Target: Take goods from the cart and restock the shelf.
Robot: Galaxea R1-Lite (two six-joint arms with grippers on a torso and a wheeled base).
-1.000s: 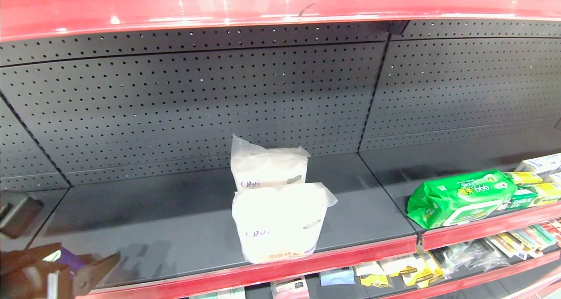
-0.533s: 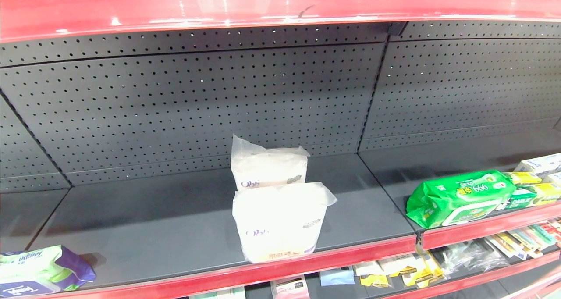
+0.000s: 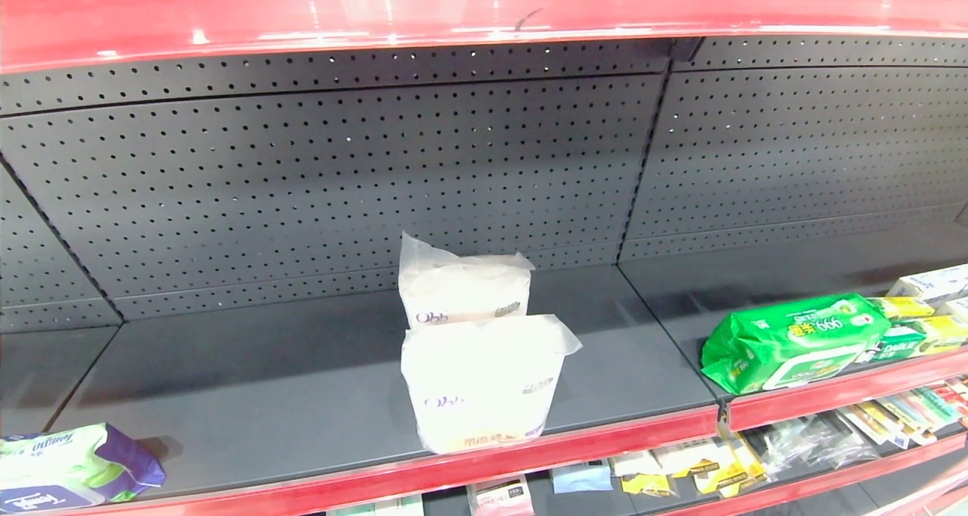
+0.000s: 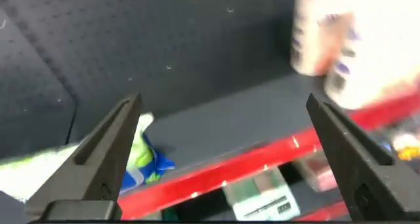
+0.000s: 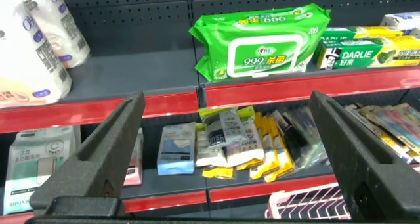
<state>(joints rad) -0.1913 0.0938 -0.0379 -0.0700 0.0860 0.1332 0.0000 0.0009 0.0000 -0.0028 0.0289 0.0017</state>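
A green, white and purple tissue pack (image 3: 68,467) lies on the dark shelf board (image 3: 265,395) at its front left corner. In the left wrist view this pack (image 4: 141,159) sits beyond my left gripper (image 4: 223,100), which is open, holds nothing and stands back from the shelf's red front edge. Two white tissue packs stand mid-shelf, one (image 3: 484,383) at the front and one (image 3: 461,285) behind it. My right gripper (image 5: 226,96) is open and empty, facing the shelf front below a green wet-wipes pack (image 5: 259,43).
The green wet-wipes pack (image 3: 794,342) and toothpaste boxes (image 3: 923,327) fill the right bay. Small packets (image 5: 230,145) crowd the lower shelf, with a pink wire basket (image 5: 308,204) below. Bare board lies between the left pack and the white packs.
One second ago my left gripper was over the purple-ended pack at the shelf's left corner; it has since pulled back out of the head view, and the pack stays on the shelf.
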